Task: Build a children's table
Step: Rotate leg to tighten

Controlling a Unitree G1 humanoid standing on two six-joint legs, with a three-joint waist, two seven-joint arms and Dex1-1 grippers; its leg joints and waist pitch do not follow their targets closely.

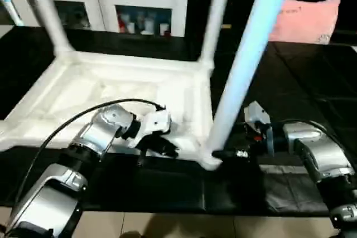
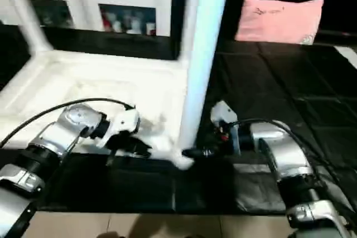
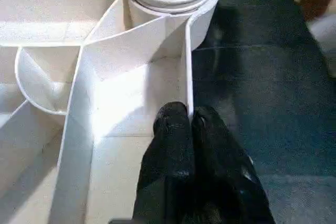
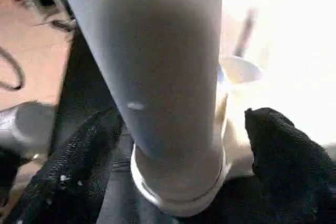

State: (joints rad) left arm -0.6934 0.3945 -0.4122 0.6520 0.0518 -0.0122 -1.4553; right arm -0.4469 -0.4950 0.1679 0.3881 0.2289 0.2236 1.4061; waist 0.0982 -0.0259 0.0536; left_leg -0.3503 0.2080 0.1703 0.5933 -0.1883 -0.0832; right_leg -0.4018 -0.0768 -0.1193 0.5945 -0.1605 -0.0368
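The tabletop (image 1: 111, 90) lies upside down on the black mat (image 1: 301, 98), three legs (image 1: 245, 65) upright in its corner sockets. The left tool (image 3: 189, 129) is pinched on the near rim. The right tool (image 4: 173, 145) stands open around the near right leg.

leg (image 1: 245, 54) top cut off, cabinet (image 1: 111, 4) contents blurred

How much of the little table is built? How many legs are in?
Done: the far legs stand in the upside-down tabletop. In hand: the right claw is open around the base of the near leg, and the left claw, shut, sits at the rim. Left: no leg shows at the near left corner, so probably that one, then flipping the table.
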